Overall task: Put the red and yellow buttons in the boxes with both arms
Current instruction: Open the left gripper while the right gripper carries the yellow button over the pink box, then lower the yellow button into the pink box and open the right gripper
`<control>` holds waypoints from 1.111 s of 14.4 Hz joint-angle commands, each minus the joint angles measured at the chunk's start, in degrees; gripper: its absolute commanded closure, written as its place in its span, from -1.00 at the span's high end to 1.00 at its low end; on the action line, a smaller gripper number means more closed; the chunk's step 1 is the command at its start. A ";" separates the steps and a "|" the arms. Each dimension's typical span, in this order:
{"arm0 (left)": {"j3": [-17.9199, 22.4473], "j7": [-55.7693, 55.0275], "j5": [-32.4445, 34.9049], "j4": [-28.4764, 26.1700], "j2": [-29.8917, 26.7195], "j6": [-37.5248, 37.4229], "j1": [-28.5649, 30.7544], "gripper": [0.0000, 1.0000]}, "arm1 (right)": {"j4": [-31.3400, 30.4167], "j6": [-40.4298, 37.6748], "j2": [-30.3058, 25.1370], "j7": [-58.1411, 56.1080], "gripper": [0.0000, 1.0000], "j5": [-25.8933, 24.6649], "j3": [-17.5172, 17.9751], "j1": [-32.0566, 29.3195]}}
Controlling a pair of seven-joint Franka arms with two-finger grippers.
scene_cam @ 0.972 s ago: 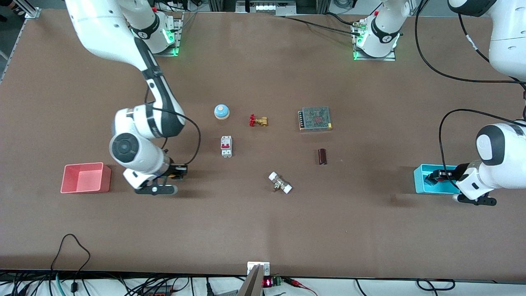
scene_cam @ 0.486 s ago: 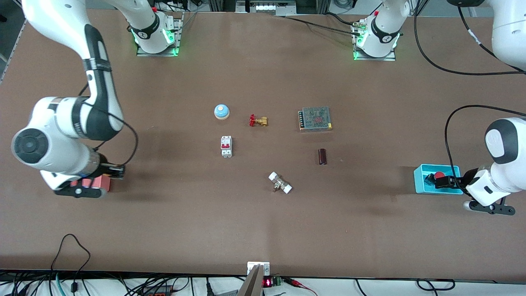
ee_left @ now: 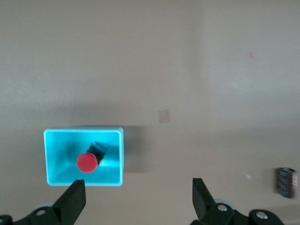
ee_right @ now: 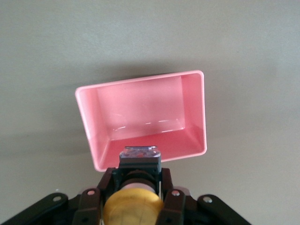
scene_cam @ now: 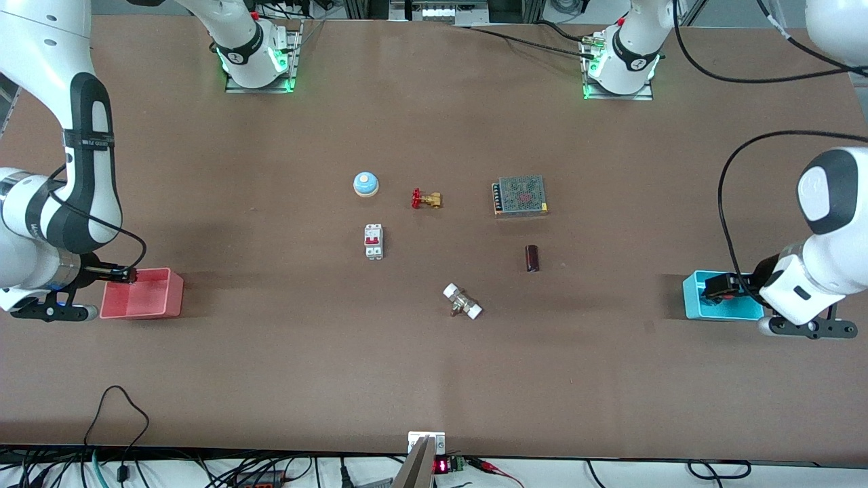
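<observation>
The red button lies on its side in the cyan-blue box. My left gripper is open and empty, high over the table beside that box; in the front view it overlaps the cyan box. My right gripper is shut on the black body of the yellow button, over the near wall of the pink-red box, which holds nothing. In the front view the right gripper is at the outer edge of the pink box, and the yellow button is hidden.
In the middle of the table are a blue dome, a brass valve, a white circuit breaker, a metal power supply, a dark cylinder and a white-capped fitting.
My right arm swung with the yellow button toward its end of the table and now holds it over the pink box. My left gripper let the red button go into the cyan box and rose.
</observation>
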 commanded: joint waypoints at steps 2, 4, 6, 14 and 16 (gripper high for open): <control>-1.95 -2.63 0.36 -3.00 -8.79 -5.87 0.74 1.00 | 0.92 5.16 3.36 -3.28 -0.35 1.07 0.78 -1.55; -1.95 -2.11 -1.64 -7.03 -14.40 -6.05 1.18 1.00 | 0.92 7.28 4.42 -3.72 -0.35 2.56 0.87 -1.55; -1.95 -1.40 -3.14 -11.61 -19.68 -6.05 2.75 1.00 | 0.92 7.46 4.78 -3.72 -0.35 2.92 0.87 -1.55; -2.57 1.85 -6.67 -15.76 -27.26 -8.07 5.22 1.00 | 0.65 9.92 7.68 -6.70 -0.35 7.74 0.96 -1.73; -2.83 2.73 -6.67 -15.67 -27.97 -8.08 5.92 1.00 | 0.65 9.92 7.94 -6.80 -0.35 7.93 0.96 -1.82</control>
